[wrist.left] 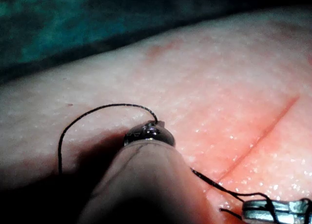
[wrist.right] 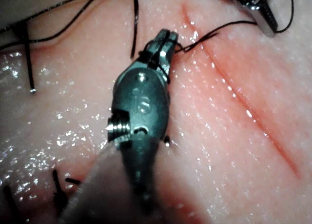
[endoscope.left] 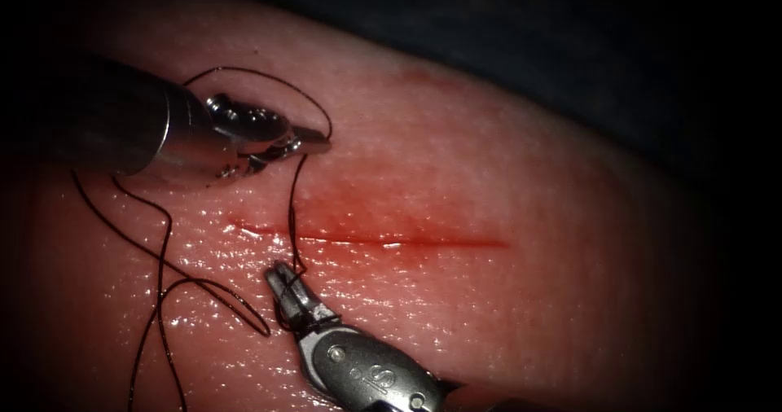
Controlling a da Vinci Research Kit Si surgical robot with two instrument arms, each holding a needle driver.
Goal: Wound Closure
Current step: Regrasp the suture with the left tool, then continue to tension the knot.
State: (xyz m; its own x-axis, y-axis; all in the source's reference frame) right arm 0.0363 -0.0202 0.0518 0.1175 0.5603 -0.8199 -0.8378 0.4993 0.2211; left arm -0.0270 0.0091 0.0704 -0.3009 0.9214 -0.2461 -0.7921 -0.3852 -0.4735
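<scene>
The right tool (endoscope.left: 283, 279) is nearest, coming up from the near edge with its tip just short of the cut (endoscope.left: 383, 241). Its jaws are closed together, and thread (endoscope.left: 291, 208) is looped round them; whether they actually pinch it cannot be told. From there the thread runs straight across the cut to the left tool (endoscope.left: 314, 144), which lies on the far side, shaft coming in from the left and tip pointing right. Its jaws are clamped on the thread, which arcs back over the tool in a loop. More thread trails in loose curls over the tissue (endoscope.left: 521, 176) at the near left.

The cut's long axis runs left to right, a thin red line with red fluid (endoscope.left: 358, 208) staining the tissue around it. The tissue is pale pink, wet and glistening; beyond its far edge the background is dark.

No needle can be made out.

The right wrist view shows the thread (wrist.right: 204, 38) wrapped about the right tool (wrist.right: 165, 42), and short cut ends (wrist.right: 58, 185) of thread standing in the tissue behind it. The left wrist view shows the left tool's shaft (wrist.left: 146, 175) and the thread (wrist.left: 107, 107) arching from its tip.
</scene>
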